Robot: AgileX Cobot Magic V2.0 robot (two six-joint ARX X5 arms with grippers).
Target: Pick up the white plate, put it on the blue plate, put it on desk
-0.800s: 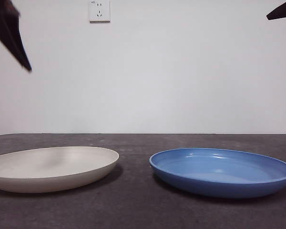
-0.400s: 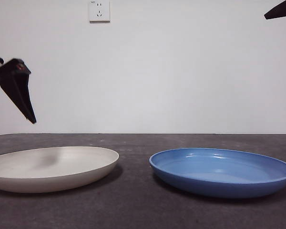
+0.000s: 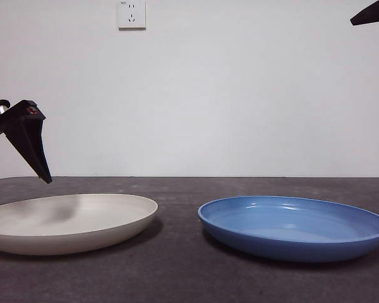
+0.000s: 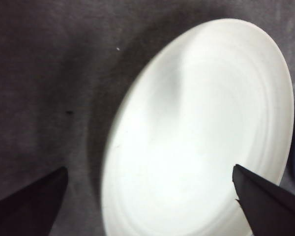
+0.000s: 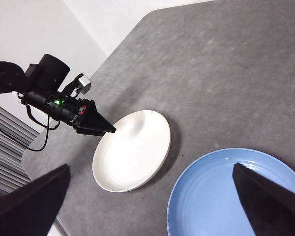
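The white plate point(image 3: 69, 221) lies flat on the desk point(image 3: 177, 271) at the left, and the blue plate point(image 3: 294, 227) lies beside it at the right with a gap between them. My left gripper point(image 3: 38, 161) hangs just above the white plate's left rim, touching nothing. In the left wrist view its jaws stand wide apart and open point(image 4: 149, 168) over the white plate point(image 4: 196, 137). My right gripper point(image 5: 150, 166) waits high up, open and empty, looking down on the white plate point(image 5: 132, 150), the blue plate point(image 5: 231, 196) and the left arm point(image 5: 64, 105).
A white wall with a socket point(image 3: 131, 14) stands behind the desk. The right wrist view shows the desk's rounded corner point(image 5: 152, 12) and its edge running past the left arm, with cables point(image 5: 39, 132) hanging there.
My left gripper has come down from the top left corner to just above the white plate's left rim. Neither plate has moved, nor has the right arm.
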